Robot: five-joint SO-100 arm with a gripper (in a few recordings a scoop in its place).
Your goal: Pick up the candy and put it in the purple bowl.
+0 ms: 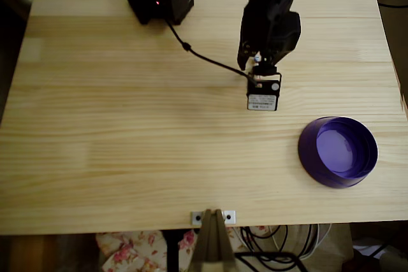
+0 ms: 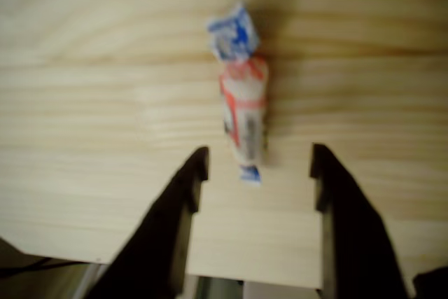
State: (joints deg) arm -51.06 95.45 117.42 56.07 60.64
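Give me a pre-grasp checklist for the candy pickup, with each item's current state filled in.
1. Gripper open: ok, the two black fingers stand apart in the wrist view.
2. Small wrapped candy with a pale middle and blue twisted ends lined up with the gap: ok, its near end reaches between the fingertips.
3. Candy lying flat on the pale wooden table: ok.
4. Fingers low enough to close on the candy: cannot tell, height is unclear.
5. Round glossy purple plastic bowl ready to receive: ok, upright and nothing visible inside.
6. Table between arm and bowl free of obstacles: ok in the overhead view.
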